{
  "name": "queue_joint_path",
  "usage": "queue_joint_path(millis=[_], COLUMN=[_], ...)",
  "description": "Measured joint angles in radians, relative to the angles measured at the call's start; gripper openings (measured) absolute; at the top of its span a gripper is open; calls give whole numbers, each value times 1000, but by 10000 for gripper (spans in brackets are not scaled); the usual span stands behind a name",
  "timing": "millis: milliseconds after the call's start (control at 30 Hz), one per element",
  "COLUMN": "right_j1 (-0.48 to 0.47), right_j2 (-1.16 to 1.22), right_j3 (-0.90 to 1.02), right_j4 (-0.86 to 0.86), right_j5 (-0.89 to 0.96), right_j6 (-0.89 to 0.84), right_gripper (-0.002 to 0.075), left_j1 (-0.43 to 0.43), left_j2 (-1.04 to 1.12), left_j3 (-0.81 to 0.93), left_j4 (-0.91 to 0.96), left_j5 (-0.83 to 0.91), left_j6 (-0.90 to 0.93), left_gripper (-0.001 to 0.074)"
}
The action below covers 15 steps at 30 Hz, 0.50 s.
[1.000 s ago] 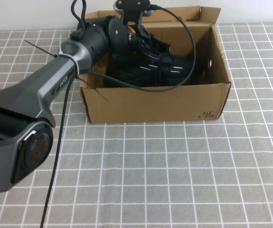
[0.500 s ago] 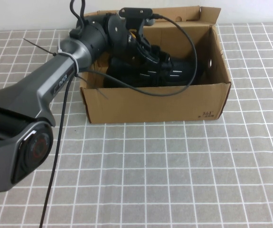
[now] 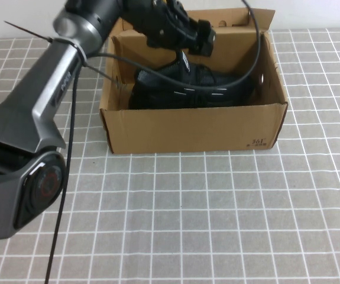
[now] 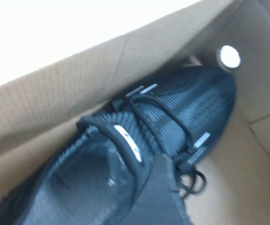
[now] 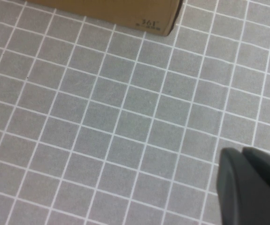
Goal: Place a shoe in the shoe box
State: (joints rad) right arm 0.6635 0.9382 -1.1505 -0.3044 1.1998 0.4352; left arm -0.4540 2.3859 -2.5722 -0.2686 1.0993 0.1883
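The black shoe [image 3: 187,89] lies inside the brown cardboard shoe box [image 3: 193,127], toe toward the right wall. My left gripper [image 3: 200,36] hangs above the box's back part, over the shoe's middle, clear of the shoe, and looks open and empty. In the left wrist view the shoe [image 4: 172,117] fills the box bottom between the cardboard walls [image 4: 78,93], and one dark finger [image 4: 160,197] shows above it. My right gripper [image 5: 240,152] is shut and empty, over the tiled table in front of the box's printed corner [image 5: 125,14]; it is outside the high view.
The box stands at the back middle of a grey tiled table [image 3: 217,225], its flap lid [image 3: 240,18] up against the back wall. A round hole [image 3: 262,77] is in the right side. The left arm and its cable [image 3: 69,154] stretch across the left.
My left gripper has risen out of the box and moved back, leaving the shoe lying inside. The shoe has not moved since it was let go.
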Motion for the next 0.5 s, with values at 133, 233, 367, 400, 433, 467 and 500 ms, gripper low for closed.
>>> queue_joint_path(millis=[133, 233, 367, 400, 433, 467, 500], right_j1=[0, 0, 0, 0, 0, 0, 0], right_j2=[0, 0, 0, 0, -5, -10, -16], right_j3=[0, 0, 0, 0, 0, 0, 0], right_j4=[0, 0, 11, 19, 29, 40, 47], right_j5=[0, 0, 5, 10, 15, 20, 24], right_j6=[-2, -6, -15, -15, -15, -15, -17], right_gripper=[-16, -16, -16, -16, -16, -16, -16], left_j1=[0, 0, 0, 0, 0, 0, 0], left_j2=[0, 0, -22, -31, -44, -60, -79], left_j3=[-106, -156, -167, -165, -164, -161, -159], left_j4=[12, 52, 168, 190, 212, 228, 238], left_j5=[121, 148, 159, 164, 167, 166, 168], left_j6=[-55, -62, -35, -32, -30, -24, -19], left_gripper=[471, 353, 113, 80, 51, 32, 20])
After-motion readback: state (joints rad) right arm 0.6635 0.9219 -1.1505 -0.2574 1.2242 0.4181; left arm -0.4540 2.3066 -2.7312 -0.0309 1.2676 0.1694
